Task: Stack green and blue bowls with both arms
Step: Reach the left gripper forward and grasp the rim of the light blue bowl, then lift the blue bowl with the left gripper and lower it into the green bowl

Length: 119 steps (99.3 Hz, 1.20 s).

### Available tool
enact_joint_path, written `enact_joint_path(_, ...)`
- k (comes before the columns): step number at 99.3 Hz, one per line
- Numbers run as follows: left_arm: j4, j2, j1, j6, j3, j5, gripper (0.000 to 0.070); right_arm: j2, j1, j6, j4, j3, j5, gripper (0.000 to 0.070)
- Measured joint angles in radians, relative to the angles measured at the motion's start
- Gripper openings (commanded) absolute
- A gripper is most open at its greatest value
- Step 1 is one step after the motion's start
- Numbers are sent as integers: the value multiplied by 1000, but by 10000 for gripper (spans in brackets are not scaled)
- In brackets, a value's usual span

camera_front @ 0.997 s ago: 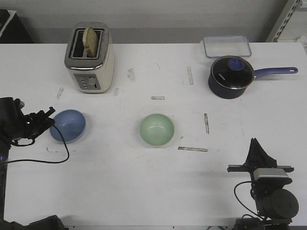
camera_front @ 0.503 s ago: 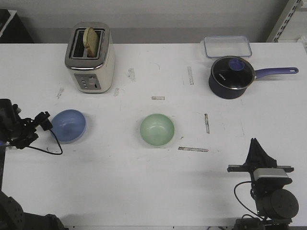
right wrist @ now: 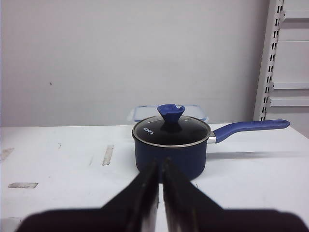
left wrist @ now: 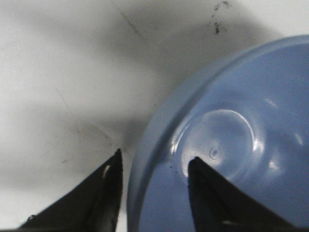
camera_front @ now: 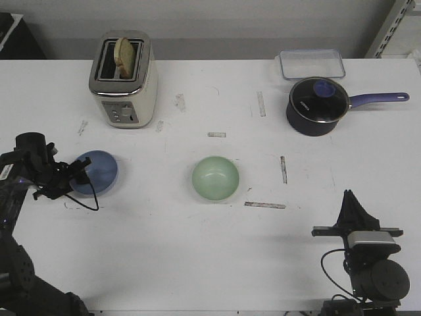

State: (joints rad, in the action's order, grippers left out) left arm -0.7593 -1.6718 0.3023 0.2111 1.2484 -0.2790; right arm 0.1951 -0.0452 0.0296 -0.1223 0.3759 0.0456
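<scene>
The pale blue bowl (camera_front: 100,171) sits upright on the white table at the left. The pale green bowl (camera_front: 215,178) sits upright near the middle, apart from it. My left gripper (camera_front: 77,172) is open at the blue bowl's left rim. In the left wrist view the blue bowl (left wrist: 231,145) fills the right side of the frame and my left gripper (left wrist: 154,157) straddles its rim, one finger inside and one outside. My right gripper (camera_front: 350,197) is shut and empty at the front right, far from both bowls; it also shows in the right wrist view (right wrist: 161,162).
A toaster (camera_front: 123,79) with bread stands at the back left. A dark blue lidded saucepan (camera_front: 317,105) with its long handle pointing right and a clear lidded container (camera_front: 311,64) are at the back right. The saucepan (right wrist: 171,145) is straight ahead of the right gripper.
My left arm has swung in toward the blue bowl and its fingertips now reach over the bowl's left rim. The right arm and both bowls have not moved.
</scene>
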Motion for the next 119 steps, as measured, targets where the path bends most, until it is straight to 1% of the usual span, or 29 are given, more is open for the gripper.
enact_joint_path(7,1,-5,-4,0,0,18,35,0,0,0,0,0,0,5)
enact_joint_path(13,1,-5,-7,-1,0,42,0,0,0,0,0,0,0,5)
enact_joint_path(18,0,-5,-11,-1,0,62,0,0,0,0,0,0,0,5)
enact_joint_path(32,-6,7,-27,5,9,72,0,0,0,0,0,0,0,5)
enact_joint_path(45,-71,11,-66,17,60,76,0,0,0,0,0,0,0,5)
enact_joint_path(58,-132,11,-147,20,152,79,0,0,0,0,0,0,0,5)
enact_joint_path(67,-138,11,-225,25,214,75,0,0,0,0,0,0,0,5)
enact_joint_path(80,-135,10,-352,53,280,70,0,0,0,0,0,0,0,5)
enact_joint_path(85,-132,7,-403,68,302,58,0,0,0,0,0,0,0,5)
enact_joint_path(98,-127,-54,-529,95,383,-29,0,0,0,0,0,0,0,5)
enact_joint_path(108,-124,-138,-618,103,443,-88,0,0,0,0,0,0,0,5)
enact_joint_path(119,-126,-222,-705,106,496,-127,0,0,0,0,0,0,0,5)
